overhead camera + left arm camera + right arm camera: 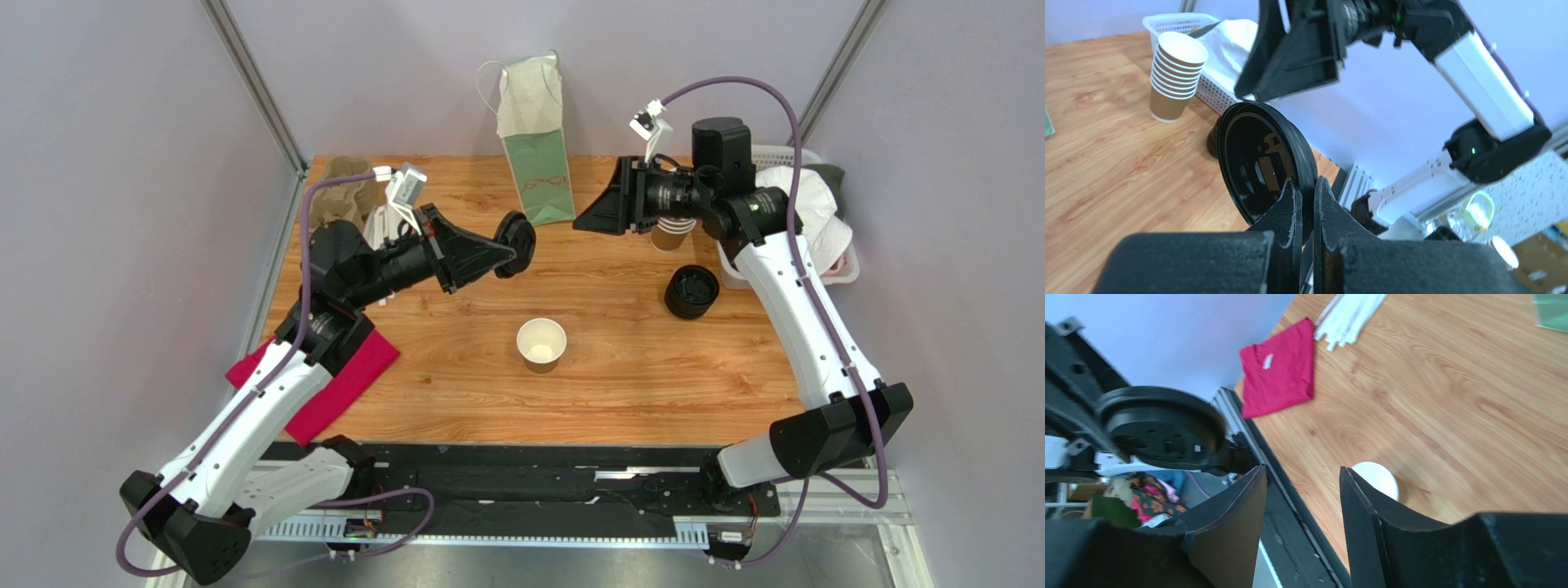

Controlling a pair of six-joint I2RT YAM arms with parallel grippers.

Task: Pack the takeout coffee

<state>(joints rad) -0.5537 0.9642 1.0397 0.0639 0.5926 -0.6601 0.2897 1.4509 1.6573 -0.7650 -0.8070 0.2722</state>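
1. The small lidless paper cup (541, 344) sits mid-table, a bit toward the near edge, uncapped.
2. Beyond it, the left gripper (1303, 199) pinches a round black plastic lid (1257, 162) by its rim, up in the air.
3. The right gripper (1303, 474) hangs with jaws spread, empty.
4. The green-and-white paper bag (537, 153) stands at the far edge. I'd say capping and bagging are both left.

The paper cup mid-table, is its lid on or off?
Off: the small brown paper cup stands open-topped, while the left fingers pinch a round black plastic lid elsewhere.
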